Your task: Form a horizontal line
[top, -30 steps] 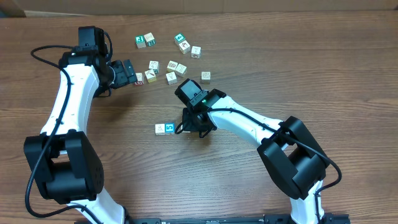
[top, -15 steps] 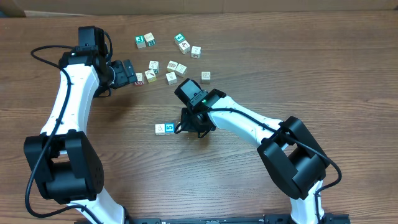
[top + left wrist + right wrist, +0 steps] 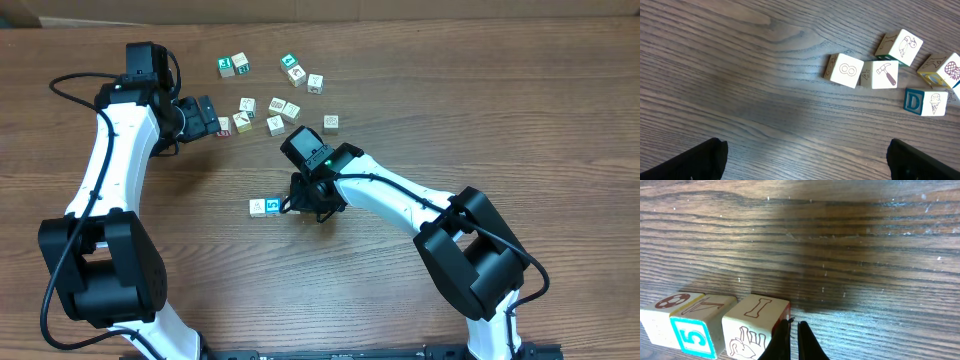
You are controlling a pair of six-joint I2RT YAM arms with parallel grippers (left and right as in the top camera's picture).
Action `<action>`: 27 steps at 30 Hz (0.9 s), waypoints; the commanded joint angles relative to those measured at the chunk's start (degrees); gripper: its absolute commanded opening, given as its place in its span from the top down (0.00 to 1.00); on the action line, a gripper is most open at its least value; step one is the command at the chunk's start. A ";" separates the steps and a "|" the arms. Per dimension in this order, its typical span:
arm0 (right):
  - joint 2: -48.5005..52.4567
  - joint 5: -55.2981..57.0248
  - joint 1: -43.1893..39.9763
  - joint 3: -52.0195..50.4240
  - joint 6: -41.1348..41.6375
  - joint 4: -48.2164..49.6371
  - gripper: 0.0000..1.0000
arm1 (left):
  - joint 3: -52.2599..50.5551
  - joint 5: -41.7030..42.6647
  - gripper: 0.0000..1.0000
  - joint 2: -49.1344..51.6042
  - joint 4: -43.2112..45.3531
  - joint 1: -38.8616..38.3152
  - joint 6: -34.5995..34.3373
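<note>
**Mia:** From above, where is the row of small wooden picture cubes?

**Ben:** In the middle of the brown wooden table. A whitish cube touches a blue-faced cube with a white 5. The right hand hides the row's right end. Its arm reaches in from the near right, bent at the elbow.

**Mia:** Is there room?

**Ben:** Yes, bare table all around the row. The scattered loose cubes lie well apart, near the left hand.

**Mia:** And the left wrist view?

**Ben:** The black fingers are spread wide, holding nothing. The pictures are clear here: a figure-8 cube touches a hammer cube.

**Mia:** The right wrist view?

**Ben:** It shows the hidden bone-topped cube, touching the 5 cube. The right hand's fingers are pressed together, pinching nothing, just beside that cube's red side.
</note>
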 commanded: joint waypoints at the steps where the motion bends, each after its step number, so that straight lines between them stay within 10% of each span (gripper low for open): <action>1: -2.14 -0.57 0.07 -0.22 0.37 0.50 0.96 | 0.52 -0.37 0.00 0.39 0.15 -0.37 0.00; 27: -2.05 1.05 0.07 -0.22 -3.02 1.31 0.96 | 0.52 -0.35 0.00 0.39 0.15 -0.39 0.00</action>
